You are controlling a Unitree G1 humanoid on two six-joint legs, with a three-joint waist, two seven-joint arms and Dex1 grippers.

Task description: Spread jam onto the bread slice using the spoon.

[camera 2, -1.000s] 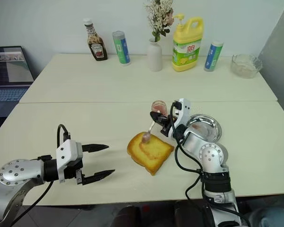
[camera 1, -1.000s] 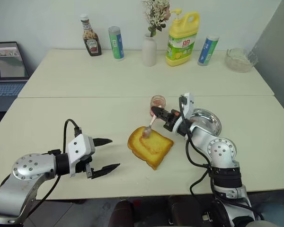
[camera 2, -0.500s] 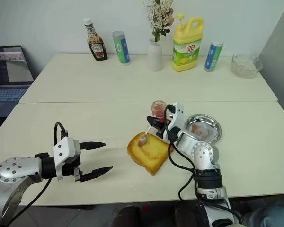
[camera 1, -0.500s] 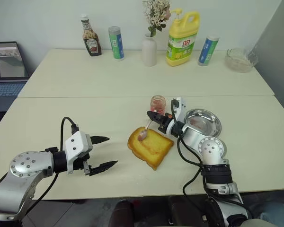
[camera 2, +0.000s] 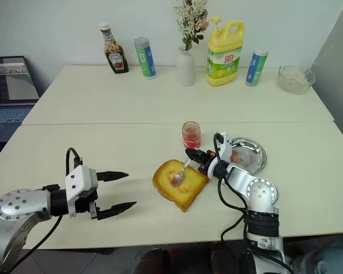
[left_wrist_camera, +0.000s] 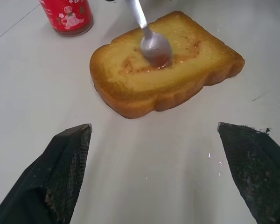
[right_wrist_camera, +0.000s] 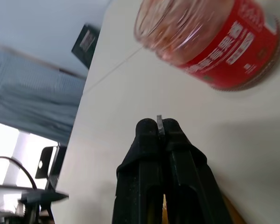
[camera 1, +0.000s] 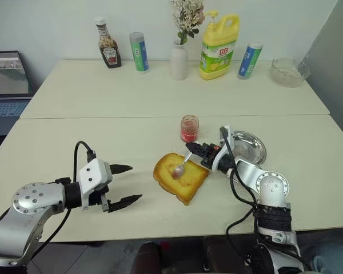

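Observation:
The bread slice (camera 1: pixel 180 176) lies near the middle of the near table, golden with a browner crust and a smear of jam on top. My right gripper (camera 1: pixel 191 148) is shut on the thin handle of the spoon (camera 1: pixel 179 169), whose bowl rests on the bread's top face (left_wrist_camera: pixel 155 46). The jam jar (camera 1: pixel 189 128), small and clear with a red label, stands just behind the bread. To the left of the bread, my left gripper (camera 1: pixel 127 184) hovers open above the table, holding nothing.
A round steel dish (camera 1: pixel 248 148) sits right of the jar, close to my right arm. Along the far table stand a ketchup bottle (camera 1: pixel 107 44), two tubes (camera 1: pixel 139 52), a vase (camera 1: pixel 179 59), a yellow detergent bottle (camera 1: pixel 218 40) and a glass bowl (camera 1: pixel 287 72). A laptop (camera 1: pixel 8 77) is at far left.
My right gripper has sunk and rolled, laying the spoon's bowl down on the middle of the bread. The left gripper has stayed where it was.

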